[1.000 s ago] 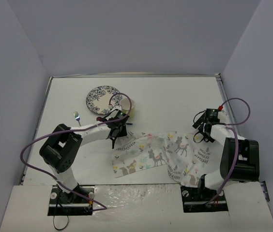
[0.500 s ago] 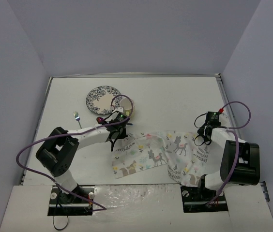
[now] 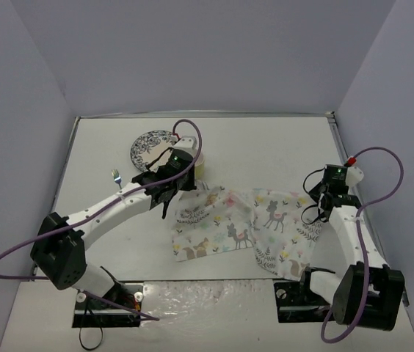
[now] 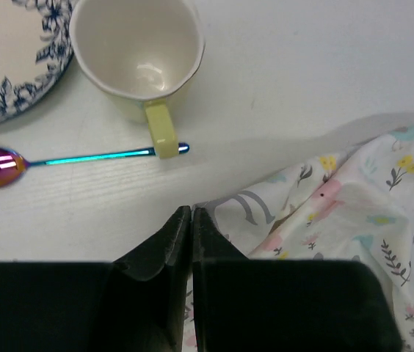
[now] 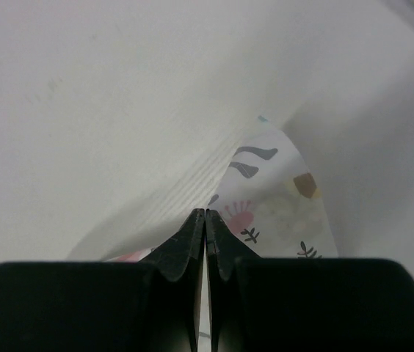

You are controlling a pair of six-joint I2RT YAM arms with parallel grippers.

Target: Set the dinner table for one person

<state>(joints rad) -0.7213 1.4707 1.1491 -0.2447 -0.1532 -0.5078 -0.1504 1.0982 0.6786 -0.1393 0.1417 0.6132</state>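
Note:
The dinner table (image 3: pixel 266 147) is a large white top. On it lies a pastel animal-print cloth (image 3: pixel 240 229), its far edge stretched between my two grippers. My left gripper (image 3: pixel 172 196) is shut on the cloth's far left corner (image 4: pixel 225 209), and the jaws (image 4: pixel 192 210) meet there. My right gripper (image 3: pixel 316 209) is shut on the cloth's far right edge (image 5: pixel 266 191), with the jaws (image 5: pixel 205 213) pressed together. A blue-patterned plate (image 3: pixel 148 144), a cream cup (image 4: pixel 137 48), an iridescent spoon (image 4: pixel 67 157) and a fork (image 3: pixel 117 178) lie to the far left.
The cup (image 3: pixel 198 163) stands just beyond my left wrist, and the spoon lies between it and the cloth. Grey walls close in the table on three sides. The table's metal rim (image 3: pixel 333 121) runs along the right.
Both grippers have shut on the cloth's far edge. The left arm has stretched out farther and the right has shifted outward, and the cloth's far edge has risen off the table.

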